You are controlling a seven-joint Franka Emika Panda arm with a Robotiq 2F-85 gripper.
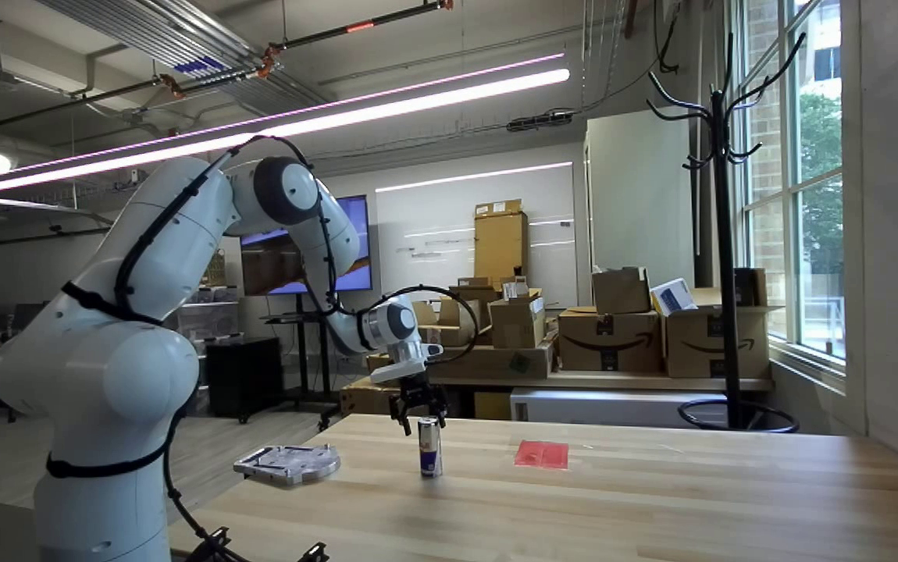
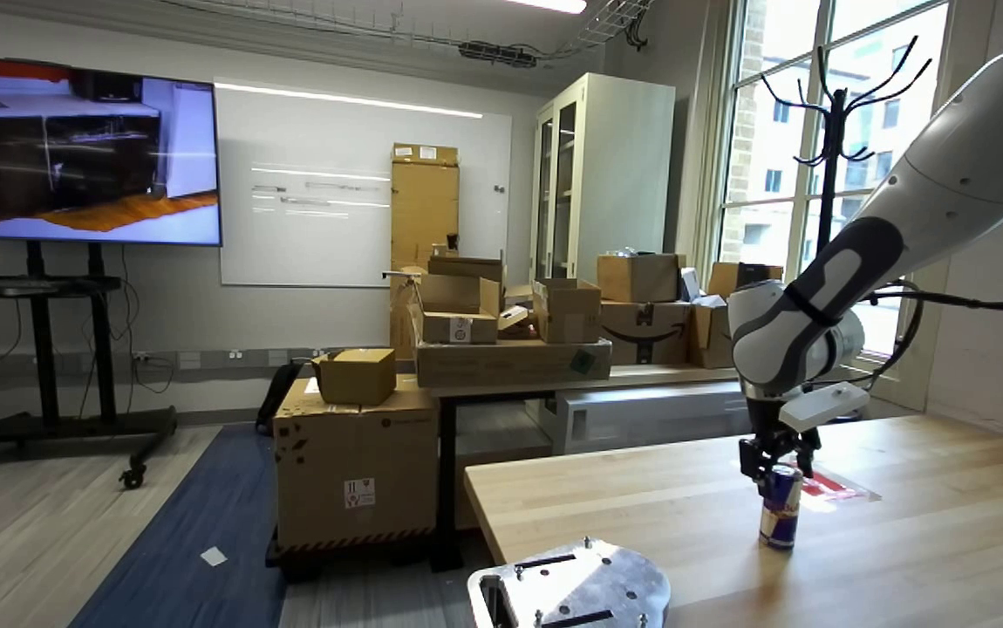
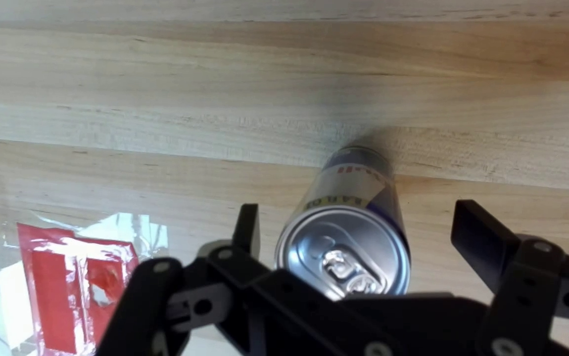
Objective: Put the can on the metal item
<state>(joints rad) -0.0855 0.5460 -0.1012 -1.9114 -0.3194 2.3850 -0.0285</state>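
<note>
In an exterior view, nearest is one white robot arm (image 1: 133, 367), which fills the left part of the frame. After it comes one wooden table (image 1: 652, 499), at the lower right. At the table's left edge, low and left of the centre, lies one metal item (image 1: 285, 464); well apart from it, at the lower centre, one can (image 1: 429, 450) stands upright on the table. The arm carries one gripper (image 3: 358, 222). In the wrist view its two fingers (image 3: 248, 227) are spread wide, one at each side of the can, with a gap at both sides, so they have hold of nothing. At the lower left of this view lies one flat red packet (image 3: 49, 291). Farther, in an exterior view, at the right, there are one black coat stand (image 1: 728, 257) and two boxes (image 1: 609, 343), each with a curved arrow. Farther still, around the middle, are one screen (image 1: 271, 267) and one whiteboard (image 1: 433, 211).
</note>
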